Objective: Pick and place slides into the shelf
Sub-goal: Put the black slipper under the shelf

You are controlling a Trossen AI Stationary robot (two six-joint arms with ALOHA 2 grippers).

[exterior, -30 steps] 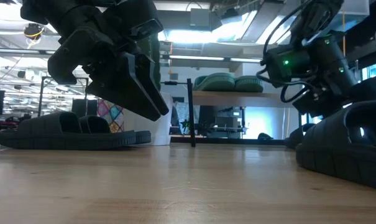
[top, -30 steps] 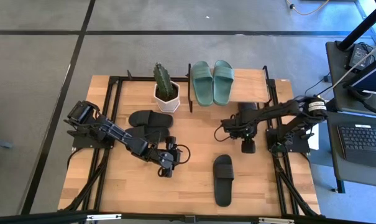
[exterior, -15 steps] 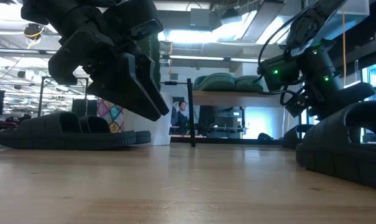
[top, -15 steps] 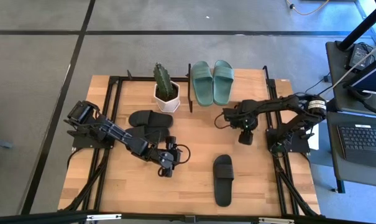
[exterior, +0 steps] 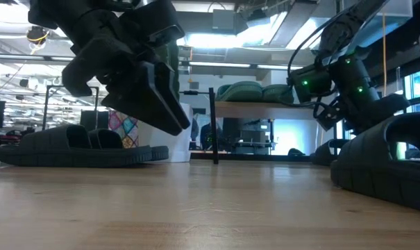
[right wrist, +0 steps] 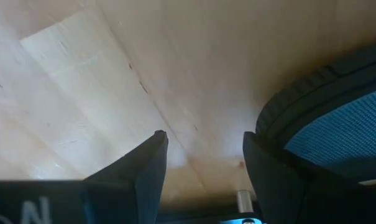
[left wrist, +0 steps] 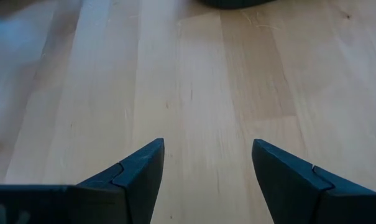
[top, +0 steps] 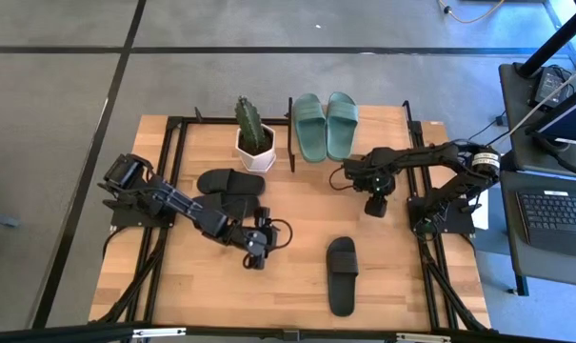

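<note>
- On top of the shelf at the table's far side: green pair of slides, side by side, toes away from the table's middle.
- Just beside the shelf's left post: potted cactus in a white pot.
- Left of centre on the table: black pair of slides, lying close together near the left arm.
- Toward the near edge, right of centre: single black slide, flat on the wood, well apart from both arms.
- Left gripper low over bare wood near the table's middle, fingers spread wide, nothing between them.
- Right gripper hanging just in front of the shelf's near edge, fingers parted, nothing clamped between them.
- Close against one right finger in the right wrist view: curved dark edge of a black slide; touching or apart, cannot tell.
- At table height, far right: the same single black slide large in the foreground.
</note>
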